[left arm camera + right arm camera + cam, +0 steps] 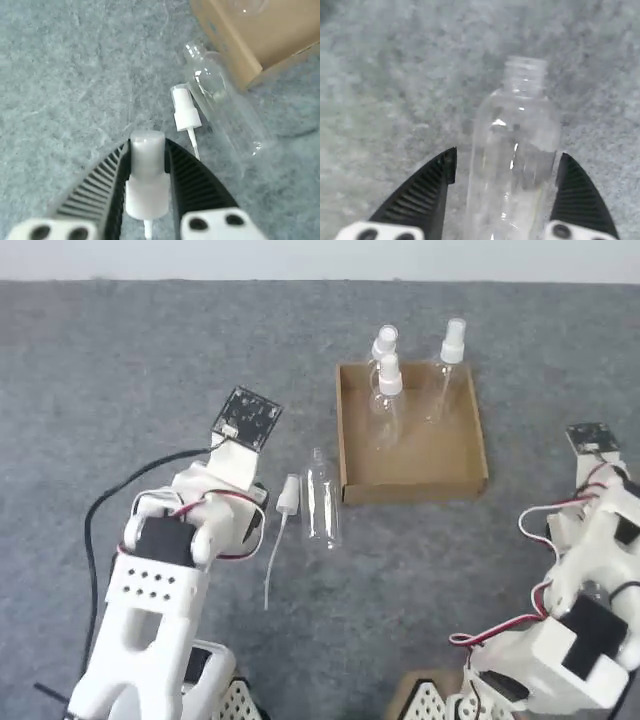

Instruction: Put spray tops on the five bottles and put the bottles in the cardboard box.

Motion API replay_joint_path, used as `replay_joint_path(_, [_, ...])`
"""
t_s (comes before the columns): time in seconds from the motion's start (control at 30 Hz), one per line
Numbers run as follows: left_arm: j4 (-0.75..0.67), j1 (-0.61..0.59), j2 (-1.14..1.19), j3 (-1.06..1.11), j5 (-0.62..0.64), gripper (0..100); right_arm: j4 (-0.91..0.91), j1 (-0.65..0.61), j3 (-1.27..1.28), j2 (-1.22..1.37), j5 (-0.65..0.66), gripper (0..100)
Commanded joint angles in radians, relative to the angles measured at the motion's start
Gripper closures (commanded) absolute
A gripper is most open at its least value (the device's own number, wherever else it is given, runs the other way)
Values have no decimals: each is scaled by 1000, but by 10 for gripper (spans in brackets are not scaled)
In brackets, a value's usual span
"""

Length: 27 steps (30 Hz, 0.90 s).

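My left gripper [147, 147] is shut on a white spray top [146, 185], held just above the grey carpet. Ahead of it a second spray top [184, 107] lies on the carpet with its thin tube trailing, beside a clear bottle [225, 107] lying capless. In the high view that spray top [288, 495] and bottle [320, 500] lie left of the cardboard box [412, 485]. Three bottles with spray tops [388, 390] are in the box. My right gripper [508, 155] is open around another capless clear bottle [515, 150], with a gap on one side.
The left arm [190, 540] reaches over the carpet near the loose spray top. The right arm [590, 590] is folded at the right edge, below the box's near right corner. Grey carpet covers the whole table.
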Motion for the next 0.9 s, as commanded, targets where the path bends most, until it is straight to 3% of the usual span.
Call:
replay_joint_path(0.0, [0, 5, -43, -5, 9, 991, 105, -33, -167, -5, -69, 714])
replay_joint_path(0.2, [0, 5, -43, -5, 9, 991, 124, -35, -253, 12, -83, 698])
replay_joint_path(0.47, [0, 6, -43, -5, 9, 991, 125, -58, -351, 234, -98, 705])
replay_joint_path(0.77, [0, 6, -43, -5, 9, 991, 142, -16, -445, 292, -114, 961])
replay_joint_path(0.87, [0, 5, -52, -13, 9, 991, 231, -28, -506, 239, -117, 992])
